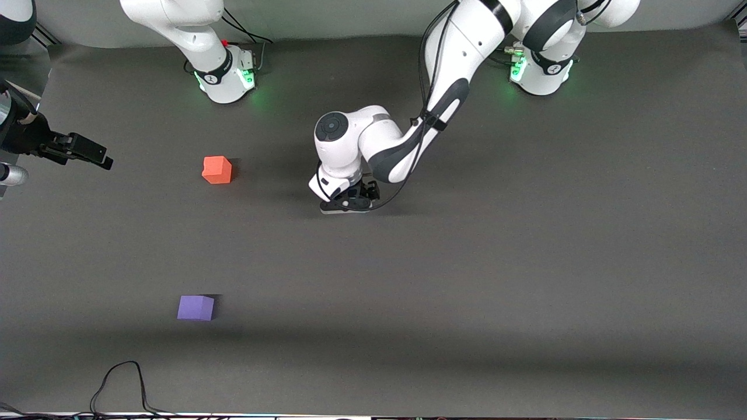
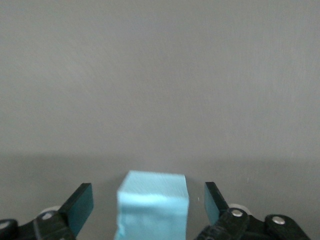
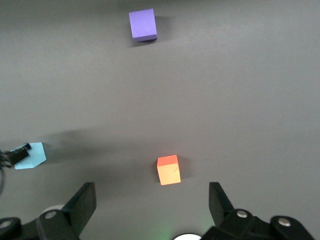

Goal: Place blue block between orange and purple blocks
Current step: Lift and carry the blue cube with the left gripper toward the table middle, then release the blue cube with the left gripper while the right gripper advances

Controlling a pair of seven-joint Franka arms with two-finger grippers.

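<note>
since the left gripper was down low at the middle of the surface, its jaws sat spread on either side of the blue block with visible gaps, so nothing was pinched yet. looked like it was lined up that way to close on the cube's flat sides. the orange block sat toward the right arm's end, and the purple block was nearer the front camera than it, well apart, leaving a gap for the blue one to land in. the right gripper waited up high over that end, jaws wide and holding nothing, probably parked to stay out of the way.
</note>
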